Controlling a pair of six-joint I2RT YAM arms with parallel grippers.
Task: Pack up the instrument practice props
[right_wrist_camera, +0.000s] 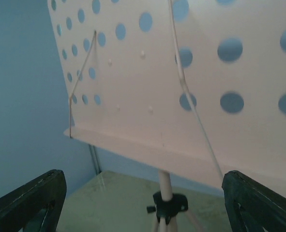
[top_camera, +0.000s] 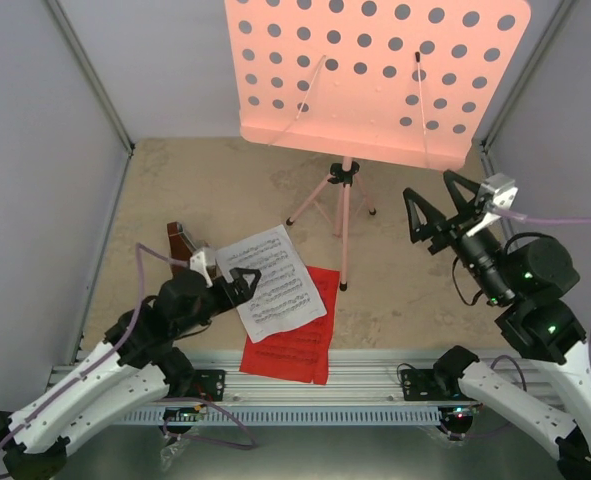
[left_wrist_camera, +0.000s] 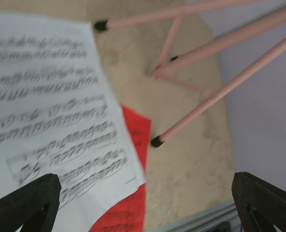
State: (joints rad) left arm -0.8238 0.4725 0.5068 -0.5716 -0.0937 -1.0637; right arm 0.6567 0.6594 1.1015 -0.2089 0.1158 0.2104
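Pink music stand [top_camera: 375, 70] stands upright, back-centre of worktop [top_camera: 205, 190], its dotted desk facing me. White sheet [top_camera: 275, 290] lies front-centre, overlapping red sheet [top_camera: 295, 350]. Brown metronome [top_camera: 180, 240] sits far left, just beyond my L arm. L gripper [top_camera: 243, 284] spread wide at white sheet's left edge, empty. R gripper [top_camera: 433, 195] also spread, up in air, aimed at stand's desk.

The pink metal music stand [top_camera: 375, 70] has a desk dotted with rows of round holes, and black joints and foot caps. The white paper music sheet [top_camera: 271, 282] bears black staves; the red paper music sheet [top_camera: 300, 350] bears dark print. The small pyramid metronome [top_camera: 181, 240] is brown. The worktop [top_camera: 215, 190] is mottled beige. The left pincer [top_camera: 243, 283] and right pincer [top_camera: 430, 192] are black.
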